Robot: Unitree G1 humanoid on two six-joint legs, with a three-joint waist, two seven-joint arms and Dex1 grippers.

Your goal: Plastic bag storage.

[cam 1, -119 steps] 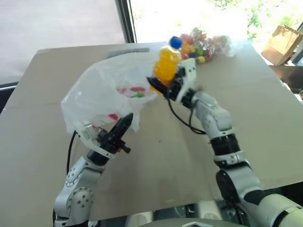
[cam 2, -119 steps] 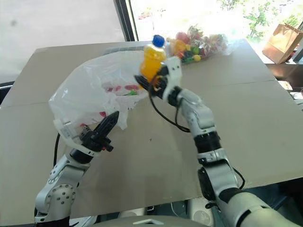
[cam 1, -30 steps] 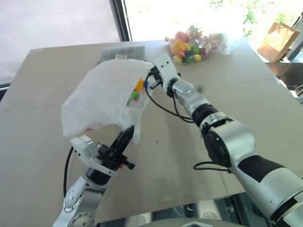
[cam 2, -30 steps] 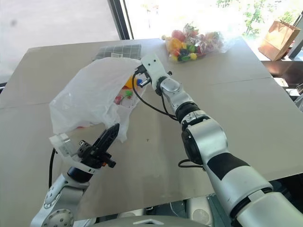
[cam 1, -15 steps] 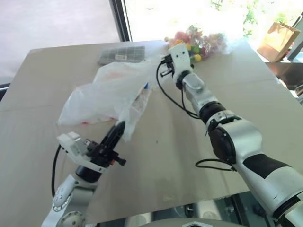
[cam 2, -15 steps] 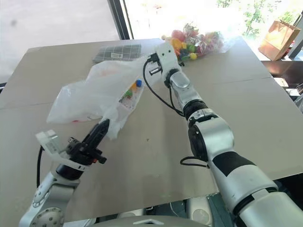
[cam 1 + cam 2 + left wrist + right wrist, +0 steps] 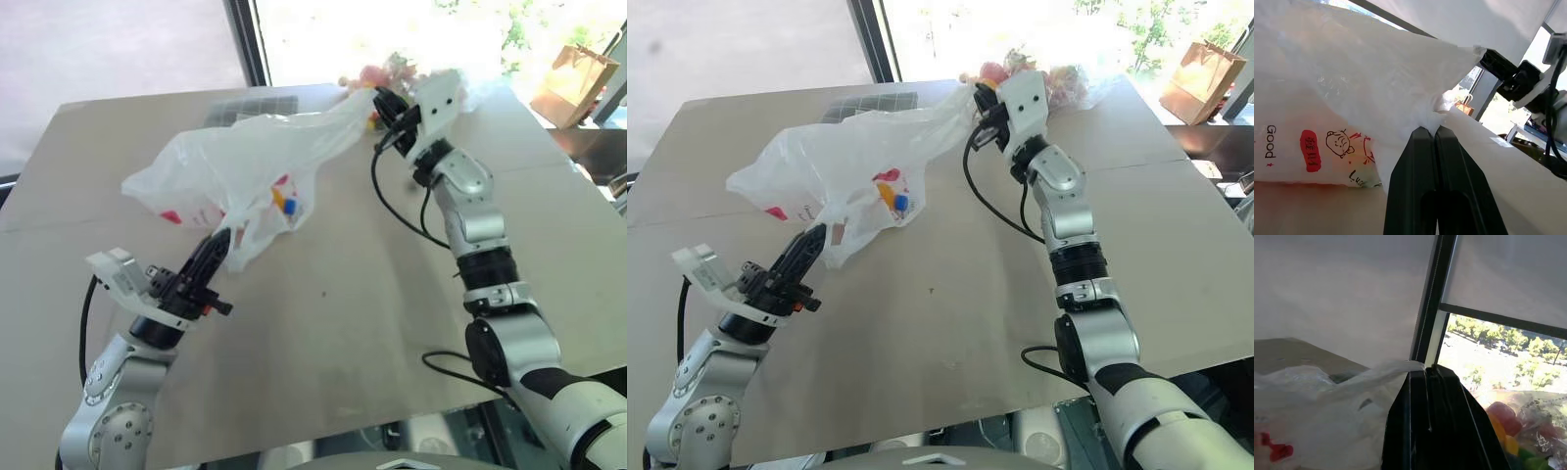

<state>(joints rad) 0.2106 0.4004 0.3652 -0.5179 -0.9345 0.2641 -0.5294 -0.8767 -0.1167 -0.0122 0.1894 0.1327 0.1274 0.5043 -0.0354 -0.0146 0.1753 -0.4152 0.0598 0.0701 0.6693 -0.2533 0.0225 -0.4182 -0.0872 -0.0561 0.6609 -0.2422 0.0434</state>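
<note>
The plastic bag [image 7: 245, 162], thin, white and translucent with red print, is stretched over the table [image 7: 392, 323] between my two grippers. My left gripper [image 7: 217, 238] is shut on a bunched lower fold of the plastic bag [image 7: 1352, 88] near the table's left front. My right gripper [image 7: 382, 104] is shut on the bag's far rim [image 7: 1386, 369], lifted above the back of the table. An orange bottle with a blue cap [image 7: 280, 202] shows through the bag's sagging underside.
A small clear bag of colourful round pieces [image 7: 1058, 76] lies at the back of the table behind my right gripper. A grey gridded box [image 7: 245, 103] sits behind the plastic bag. A brown paper bag [image 7: 588, 83] stands off the table's right side.
My right gripper has risen and swung to the right, pulling the bag's rim taut. My left gripper has drifted left with its fold. The bottle has sunk lower inside the bag.
</note>
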